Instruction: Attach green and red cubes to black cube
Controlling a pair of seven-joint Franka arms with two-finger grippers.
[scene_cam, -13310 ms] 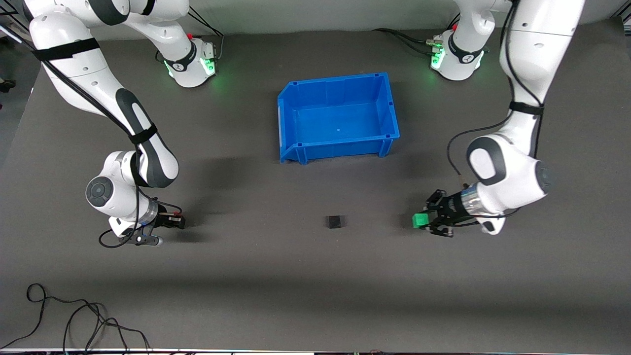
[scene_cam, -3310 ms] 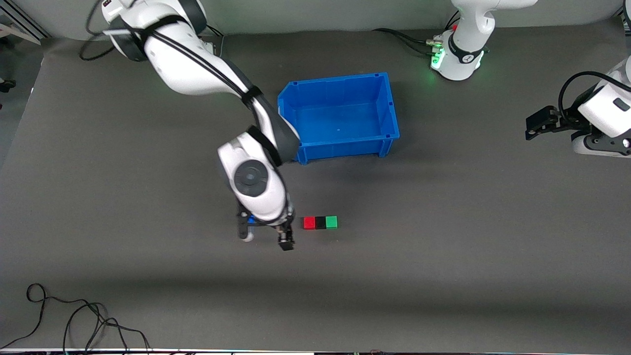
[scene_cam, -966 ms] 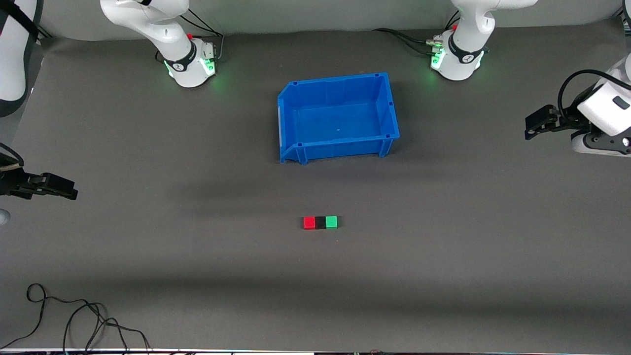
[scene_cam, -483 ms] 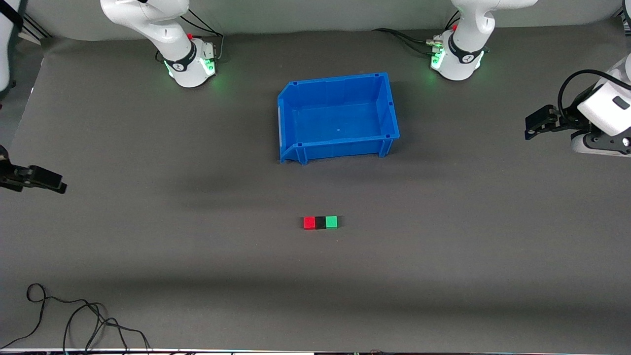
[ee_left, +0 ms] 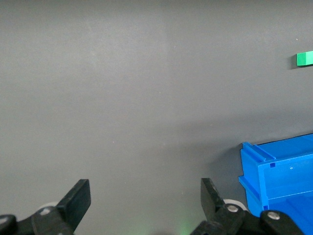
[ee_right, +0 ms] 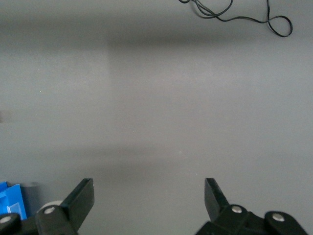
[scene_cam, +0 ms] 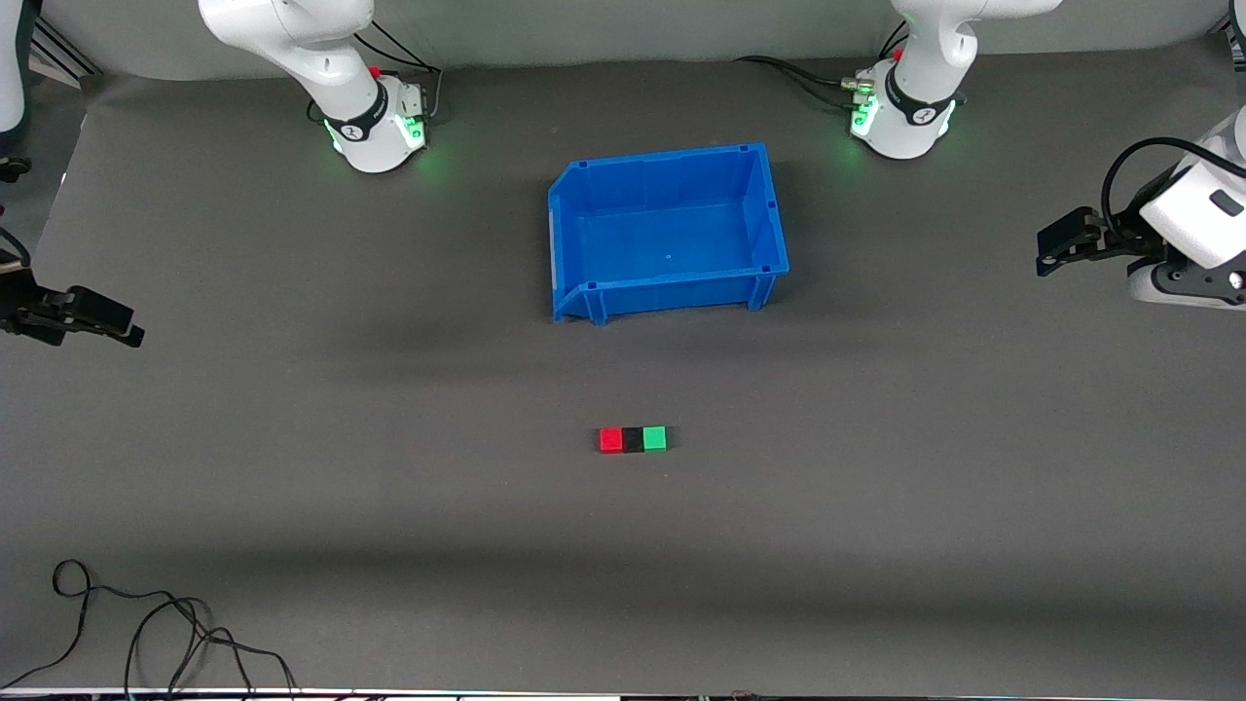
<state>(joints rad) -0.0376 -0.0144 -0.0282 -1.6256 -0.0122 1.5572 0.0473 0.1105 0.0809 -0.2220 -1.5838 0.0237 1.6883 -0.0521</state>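
The red cube (scene_cam: 610, 440), the black cube (scene_cam: 633, 440) and the green cube (scene_cam: 654, 438) lie touching in one row on the table, the black one in the middle. They sit nearer to the front camera than the blue bin (scene_cam: 779, 234). The green cube also shows in the left wrist view (ee_left: 304, 58). My left gripper (scene_cam: 1049, 248) is open and empty at the left arm's end of the table (ee_left: 145, 190). My right gripper (scene_cam: 117, 326) is open and empty at the right arm's end (ee_right: 149, 190).
The blue bin stands empty between the two arm bases; its corner shows in the left wrist view (ee_left: 259, 156). A black cable (scene_cam: 146, 633) lies coiled near the front edge at the right arm's end, also in the right wrist view (ee_right: 230, 12).
The right arm has drawn away from the cubes to the table's end and has shifted slightly farther from the front camera. The red and green cubes have been set beside the black one, and the left arm has risen.
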